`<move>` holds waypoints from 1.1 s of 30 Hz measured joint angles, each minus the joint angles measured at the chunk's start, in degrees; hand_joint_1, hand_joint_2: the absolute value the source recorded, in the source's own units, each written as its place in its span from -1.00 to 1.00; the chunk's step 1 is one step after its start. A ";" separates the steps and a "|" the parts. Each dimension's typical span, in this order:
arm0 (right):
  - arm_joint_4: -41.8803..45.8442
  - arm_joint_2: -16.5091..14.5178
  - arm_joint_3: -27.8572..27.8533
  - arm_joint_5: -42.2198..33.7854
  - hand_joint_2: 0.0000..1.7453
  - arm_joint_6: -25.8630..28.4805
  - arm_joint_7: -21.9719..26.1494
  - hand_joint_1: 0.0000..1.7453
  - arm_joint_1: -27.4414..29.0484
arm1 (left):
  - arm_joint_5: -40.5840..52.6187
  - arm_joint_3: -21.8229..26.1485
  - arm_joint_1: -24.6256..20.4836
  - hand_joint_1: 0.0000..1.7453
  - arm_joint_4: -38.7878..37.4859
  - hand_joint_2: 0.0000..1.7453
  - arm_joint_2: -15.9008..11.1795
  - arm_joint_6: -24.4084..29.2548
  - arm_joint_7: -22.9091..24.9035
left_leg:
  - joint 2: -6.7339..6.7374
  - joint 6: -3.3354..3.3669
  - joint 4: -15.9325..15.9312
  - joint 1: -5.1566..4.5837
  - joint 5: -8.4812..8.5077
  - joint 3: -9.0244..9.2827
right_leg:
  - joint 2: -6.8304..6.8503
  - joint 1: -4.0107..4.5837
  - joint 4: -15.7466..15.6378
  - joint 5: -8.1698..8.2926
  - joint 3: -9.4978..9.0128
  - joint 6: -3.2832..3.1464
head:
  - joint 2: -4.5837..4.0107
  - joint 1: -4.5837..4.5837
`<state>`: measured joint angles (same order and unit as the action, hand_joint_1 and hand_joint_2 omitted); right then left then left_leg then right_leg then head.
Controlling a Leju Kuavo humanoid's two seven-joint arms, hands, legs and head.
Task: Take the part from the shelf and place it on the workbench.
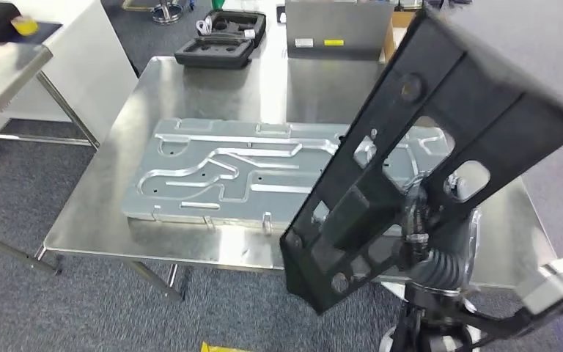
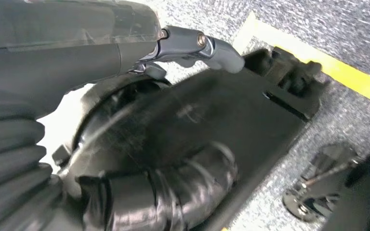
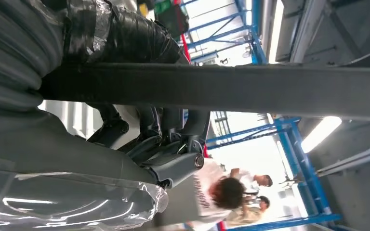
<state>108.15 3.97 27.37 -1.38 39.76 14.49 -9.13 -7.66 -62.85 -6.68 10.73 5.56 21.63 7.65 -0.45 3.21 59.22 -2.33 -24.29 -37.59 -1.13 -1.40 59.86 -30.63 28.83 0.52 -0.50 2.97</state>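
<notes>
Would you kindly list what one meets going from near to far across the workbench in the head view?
Black part held up nearest the camera → grooved metal plate lying flat on the workbench → open black foam-lined case at the far edge.

The part point(image 1: 425, 139) I hold looks like matt black metal or plastic (I cannot tell which), smooth-faced with punched holes. The workbench point(image 1: 190, 92) is brushed steel, softly reflective, and the plate point(image 1: 227, 172) on it is pale machined metal with shiny grooves. My right hand point(image 3: 168, 144) shows dull grey plastic; clear glossy film wraps its cover. My left hand point(image 2: 192, 48) is the same grey. The floor point(image 1: 81, 308) is rough grey carpet.
</notes>
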 joint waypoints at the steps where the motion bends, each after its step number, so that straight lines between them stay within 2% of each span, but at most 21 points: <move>1: 1.12 1.02 -0.54 1.79 1.00 0.10 -2.26 0.96 -1.69 | 0.33 -0.07 -0.02 -1.00 0.01 1.00 0.00 0.34 -0.21 | -0.01 0.31 -0.89 -0.11 0.46 0.82 | 0.06 -0.07 0.37 0.04 -0.03 0.28 | 0.00 0.07; 3: 3.19 3.63 -2.03 5.89 1.00 0.17 -7.24 0.96 -5.53 | 0.96 -0.19 -0.06 -1.00 0.01 1.00 0.06 0.66 -0.34 | 0.11 0.52 -1.97 -0.05 1.01 2.35 | 0.31 -0.08 2.50 -0.56 0.42 0.57 | 0.00 0.01; 4: 4.17 5.17 -2.86 8.19 1.00 0.04 -9.50 0.96 -7.65 | 1.25 -0.32 -0.12 -1.00 0.01 1.00 0.11 0.63 -0.46 | 0.17 0.67 -2.30 0.01 0.96 2.92 | 0.41 0.02 4.68 -1.67 1.55 0.65 | 0.00 -0.02; 7: 6.16 9.99 -4.89 13.91 1.00 -0.57 -13.31 0.96 -11.92 | 1.71 -0.97 -0.33 -1.00 0.01 1.00 0.20 0.03 -1.56 | 0.15 1.21 -2.22 0.05 0.39 3.27 | 0.51 0.39 12.92 -5.59 7.25 1.15 | 0.00 -0.08; 8: 6.46 11.45 -5.43 15.39 1.00 -0.66 -14.15 0.96 -12.64 | 1.76 -1.10 -0.36 -1.00 0.01 1.00 0.22 -0.10 -1.96 | 0.07 1.28 -2.09 0.08 0.13 3.36 | 0.52 0.39 13.71 -5.55 8.49 1.30 | 0.00 -0.09; 9: 6.60 12.81 -5.94 17.05 1.00 -0.73 -15.08 0.96 -13.32 | 1.77 -1.17 -0.39 -1.00 0.02 1.00 0.24 -0.15 -2.25 | -0.01 1.29 -1.89 0.12 -0.17 3.48 | 0.53 0.36 12.67 -4.21 8.89 1.40 | 0.00 -0.10; 11: 6.68 15.13 -6.71 21.74 1.00 -1.40 -17.58 0.96 -14.65 | 1.80 -1.27 -0.44 -1.00 0.02 1.00 0.31 -0.13 -2.57 | -0.10 1.11 -1.33 0.25 -0.94 3.70 | 0.54 0.31 6.52 0.99 7.59 1.48 | 0.00 -0.10; 12: 6.70 16.11 -6.98 24.71 1.00 -1.96 -18.99 0.96 -15.20 | 1.79 -1.32 -0.49 -1.00 0.02 1.00 0.34 -0.13 -2.69 | -0.13 0.93 -0.93 0.25 -1.28 3.70 | 0.54 0.42 3.30 2.64 6.95 1.40 | 0.00 -0.11; 13: 6.71 16.93 -7.13 27.63 1.00 -2.65 -20.47 0.96 -15.67 | 1.76 -1.35 -0.54 -1.00 0.02 1.00 0.36 -0.12 -2.80 | -0.13 0.71 -0.62 0.24 -1.54 3.52 | 0.53 0.57 1.31 3.58 6.46 1.14 | 0.00 -0.11; 15: 6.68 18.27 -7.25 33.25 1.00 -4.44 -23.75 0.96 -16.35 | 1.69 -1.44 -0.63 -1.00 0.02 1.00 0.38 -0.17 -2.99 | -0.14 0.27 -0.02 0.15 -1.76 3.21 | 0.49 0.84 0.18 3.84 6.52 0.40 | 0.00 -0.03; 18: 6.46 20.23 -7.16 43.83 1.00 -10.01 -29.63 0.96 -18.00 | 1.64 -1.62 -0.75 -1.00 0.02 1.00 0.36 -0.12 -3.09 | -0.09 -0.74 1.67 0.21 -2.77 2.42 | 0.59 0.46 -0.10 4.57 5.95 -0.44 | 0.00 0.16; 20: 5.90 21.82 -6.45 52.11 1.00 -15.56 -32.68 0.96 -19.81 | 1.63 -1.69 -0.81 -1.00 0.02 1.00 0.38 -0.13 -3.11 | 0.02 -1.68 6.65 0.77 -5.15 -0.08 | 0.74 0.28 -0.28 4.60 5.61 -0.65 | 0.00 0.37; 22: 4.76 23.29 -4.85 58.92 1.00 -20.59 -34.29 0.96 -21.30 | 1.59 -1.75 -0.83 -1.00 0.02 1.00 0.39 -0.28 -3.09 | 0.06 -2.36 13.16 1.54 -7.64 -3.76 | 0.92 0.29 -0.28 4.50 5.58 -0.73 | 0.00 0.45; 23: 4.03 23.83 -3.80 61.72 1.00 -22.87 -34.72 0.96 -21.98 | 1.57 -1.79 -0.84 -1.00 0.02 1.00 0.39 -0.40 -3.07 | 0.07 -2.58 14.73 1.83 -7.84 -4.90 | 0.99 0.28 -0.28 4.44 5.57 -0.73 | 0.00 0.46; 24: 3.19 24.31 -2.62 64.18 1.00 -24.95 -35.07 0.96 -22.69 | 1.56 -1.84 -0.86 -1.00 0.02 1.00 0.39 -0.50 -3.05 | 0.07 -2.71 14.38 2.04 -7.06 -5.13 | 1.04 0.25 -0.27 4.39 5.53 -0.71 | 0.00 0.48; 25: 2.36 24.75 -1.44 66.17 1.00 -26.56 -35.28 0.96 -23.45 | 1.54 -1.91 -0.89 -1.00 0.02 1.00 0.39 -0.59 -3.03 | 0.07 -2.75 11.92 2.18 -5.34 -4.25 | 1.05 0.20 -0.27 4.33 5.45 -0.65 | 0.00 0.50; 26: 1.61 25.15 -0.33 67.39 1.00 -27.52 -35.41 0.96 -24.20 | 1.52 -1.99 -0.93 -1.00 0.02 1.00 0.39 -0.65 -3.03 | 0.08 -2.69 8.11 2.29 -3.13 -2.64 | 1.04 0.16 -0.28 4.25 5.33 -0.56 | 0.00 0.52; 27: 0.96 25.50 0.63 68.14 1.00 -28.29 -35.37 0.96 -24.80 | 1.52 -2.07 -0.99 -1.00 0.02 1.00 0.39 -0.67 -3.02 | 0.09 -2.58 4.46 2.32 -1.73 -1.11 | 1.06 0.14 -0.28 4.17 5.23 -0.41 | 0.00 0.51; 29: -0.24 25.85 2.41 69.16 1.00 -30.20 -34.90 0.96 -25.85 | 1.55 -2.14 -1.07 -1.00 0.02 1.00 0.40 -0.67 -3.00 | 0.12 -2.26 0.19 2.01 -0.84 0.72 | 1.12 0.07 -0.32 4.05 5.22 0.09 | 0.00 0.49; 30: -1.06 25.91 3.61 69.73 1.00 -31.37 -34.55 0.96 -26.36 | 1.59 -2.14 -1.09 -1.00 0.02 1.00 0.42 -0.67 -2.97 | 0.10 -2.04 -0.15 1.76 -1.10 0.88 | 1.15 0.00 -0.40 4.00 5.21 0.43 | 0.00 0.49; 33: -4.06 25.93 8.25 71.72 1.00 -33.47 -33.27 0.96 -27.57 | 1.80 -2.21 -1.15 -1.00 0.02 1.00 0.49 -0.67 -2.89 | 0.00 -1.01 -1.12 1.61 -0.03 1.78 | 1.21 -0.23 0.13 3.24 5.26 1.43 | 0.00 0.45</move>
<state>104.09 29.90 35.63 70.35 6.28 -18.78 -36.70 -5.86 -65.06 -7.83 10.75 6.04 20.96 4.76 -0.45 2.20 58.10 -0.72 -24.32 -35.81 0.08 -1.62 59.99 -27.39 34.09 1.95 -0.50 3.41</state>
